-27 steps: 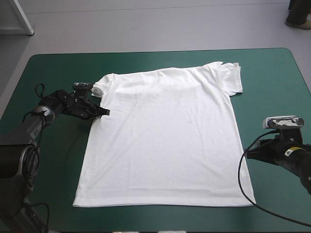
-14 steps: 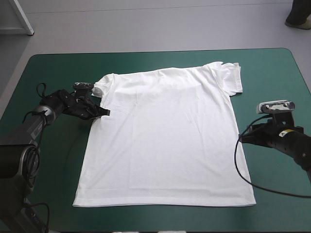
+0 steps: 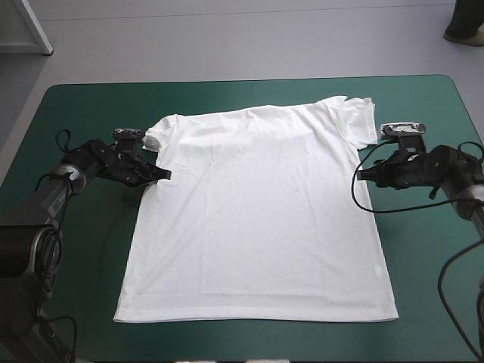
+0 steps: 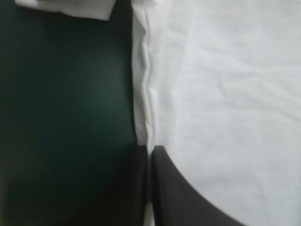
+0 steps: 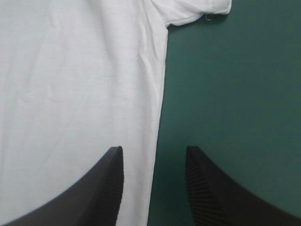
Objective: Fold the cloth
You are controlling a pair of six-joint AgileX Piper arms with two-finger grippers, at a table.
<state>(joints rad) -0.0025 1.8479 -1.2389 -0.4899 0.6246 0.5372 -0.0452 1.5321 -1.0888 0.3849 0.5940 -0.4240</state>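
on teal-green cover (image 3: 76,113), t-shirt (image 3: 257,219) spread flat, left jaws pinching edge

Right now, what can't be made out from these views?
1. Left wrist view: how many layers of the white short-sleeved T-shirt the left claw pinches; its black fingers cover the seam.
2. Left wrist view: the sleeve ahead of that claw, cut off by the frame edge.
3. Right wrist view: whether the open right claw touches the shirt's side edge or hovers above it.
4. High view: either claw's finger gap, too small and dark.
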